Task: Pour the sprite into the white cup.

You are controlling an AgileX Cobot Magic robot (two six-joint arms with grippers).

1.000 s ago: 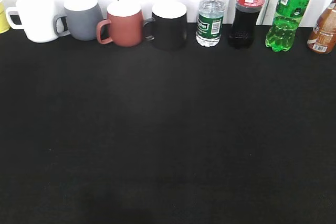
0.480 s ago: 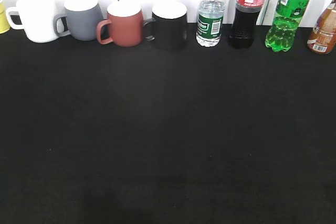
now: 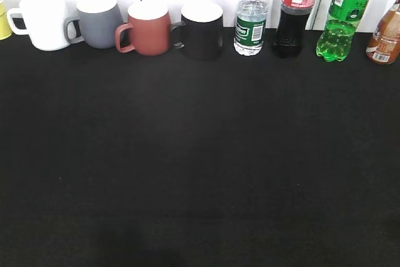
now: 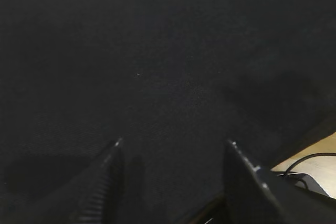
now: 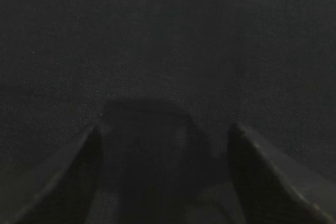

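The sprite (image 3: 343,17), a tall bright-green bottle, stands upright at the back right of the black table. The white cup (image 3: 42,24) stands at the back left, handle to the left. Neither gripper shows in the exterior view. In the left wrist view my left gripper (image 4: 173,142) is open and empty over bare black cloth. In the right wrist view my right gripper (image 5: 165,127) is open and empty over bare black cloth. Neither wrist view shows the bottle or the cup.
Along the back stand a grey mug (image 3: 99,23), a brick-red mug (image 3: 147,28), a black mug (image 3: 201,29), a clear water bottle (image 3: 250,20), a cola bottle (image 3: 291,14), a brown bottle (image 3: 385,34) and a yellow object (image 3: 4,20). The table edge with a cable (image 4: 310,163) lies at the left gripper's lower right.
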